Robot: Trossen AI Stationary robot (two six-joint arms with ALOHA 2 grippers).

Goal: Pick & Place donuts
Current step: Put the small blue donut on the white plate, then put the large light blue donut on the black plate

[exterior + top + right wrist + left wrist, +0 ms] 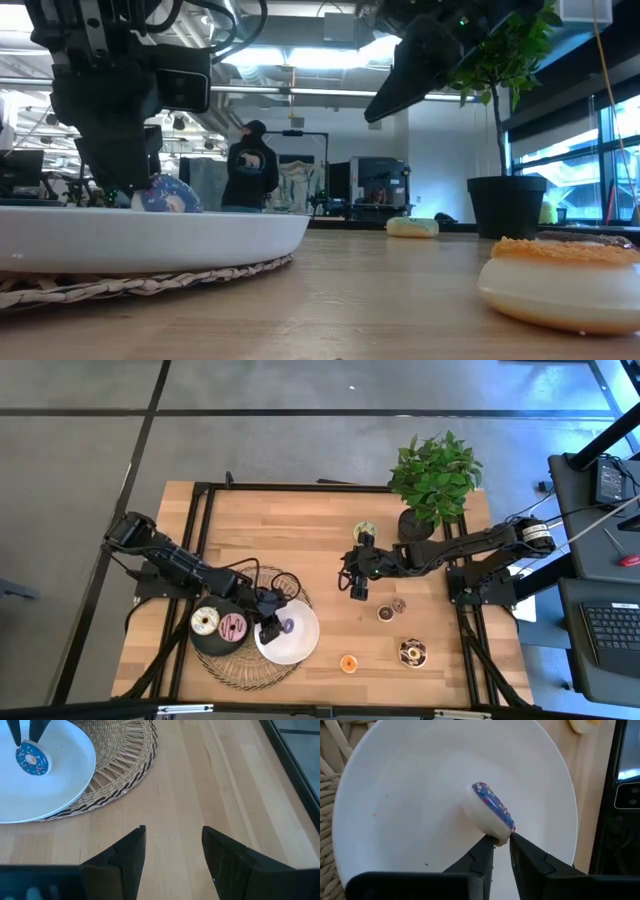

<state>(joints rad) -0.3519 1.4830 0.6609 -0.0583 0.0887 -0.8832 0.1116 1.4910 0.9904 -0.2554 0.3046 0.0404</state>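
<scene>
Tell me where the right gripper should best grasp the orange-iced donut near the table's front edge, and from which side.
Probably across the orange-iced donut ring's outer sides, coming straight down: it lies flat, icing up, with bare wood all round. The right gripper hovers open farther back.

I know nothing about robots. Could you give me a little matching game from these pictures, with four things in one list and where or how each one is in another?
Things:
1. blue-iced donut
2. orange donut
3. pink donut
4. right tool

Places or states:
A. lying on the black plate
B. open, above bare wood
C. lying on the bare table
D. standing on edge on the white plate, pinched by the left tool

Pairs: 1-D, 2-C, 3-A, 4-B
</scene>
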